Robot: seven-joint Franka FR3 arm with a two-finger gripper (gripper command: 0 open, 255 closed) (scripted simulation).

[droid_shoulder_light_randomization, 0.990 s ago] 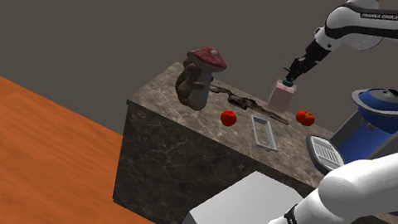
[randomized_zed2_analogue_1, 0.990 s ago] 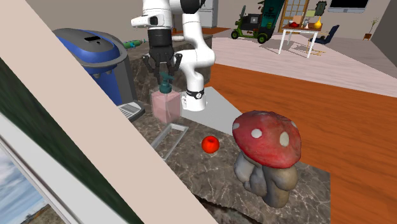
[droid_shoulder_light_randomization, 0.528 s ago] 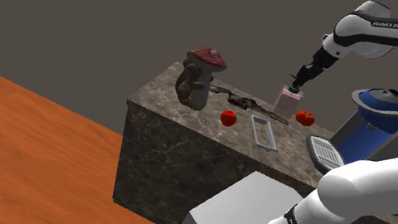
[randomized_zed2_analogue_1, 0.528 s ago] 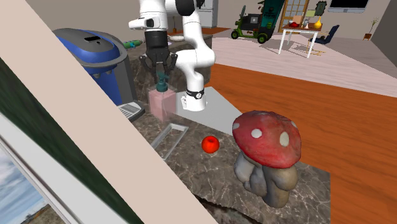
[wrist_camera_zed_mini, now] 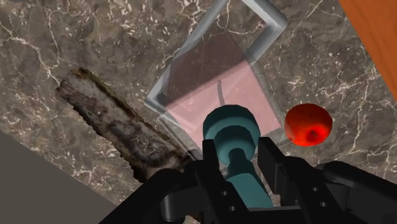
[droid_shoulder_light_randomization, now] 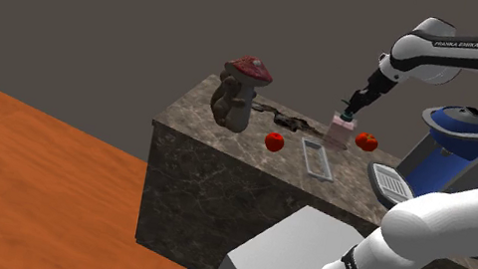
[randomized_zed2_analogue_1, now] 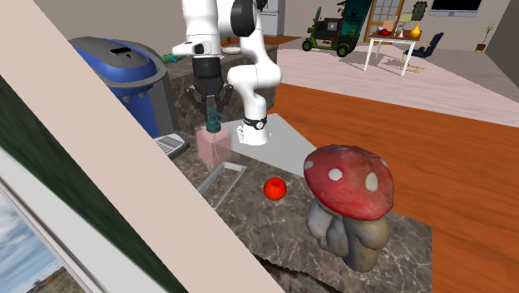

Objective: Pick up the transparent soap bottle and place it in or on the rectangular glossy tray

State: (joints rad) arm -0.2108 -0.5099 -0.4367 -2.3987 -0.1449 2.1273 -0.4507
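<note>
My gripper (droid_shoulder_light_randomization: 352, 103) (randomized_zed2_analogue_1: 215, 112) (wrist_camera_zed_mini: 238, 162) is shut on the teal pump (wrist_camera_zed_mini: 230, 130) of the soap bottle (droid_shoulder_light_randomization: 339, 128) (randomized_zed2_analogue_1: 215, 146), a see-through pink block (wrist_camera_zed_mini: 222, 95) that hangs upright below the fingers. The rectangular clear tray (droid_shoulder_light_randomization: 317, 157) (randomized_zed2_analogue_1: 220, 181) lies flat on the dark marble counter. In the wrist view the bottle overlaps one end of the tray (wrist_camera_zed_mini: 270, 19). Whether the bottle's base touches anything I cannot tell.
A red-capped mushroom figure (droid_shoulder_light_randomization: 239, 93) (randomized_zed2_analogue_1: 349, 204) stands at the counter's far end. Two red fruits (droid_shoulder_light_randomization: 274, 142) (droid_shoulder_light_randomization: 366, 141) flank the tray, one (wrist_camera_zed_mini: 308, 124) close beside the bottle. A dark bark-like piece (wrist_camera_zed_mini: 114, 130) lies near the tray. A blue appliance (droid_shoulder_light_randomization: 467, 149) (randomized_zed2_analogue_1: 125, 79) looms beside the arm.
The arm has carried the bottle toward the shoulder view's right and somewhat lower, nearer the red fruit. The fingers have stayed shut on the pump.
</note>
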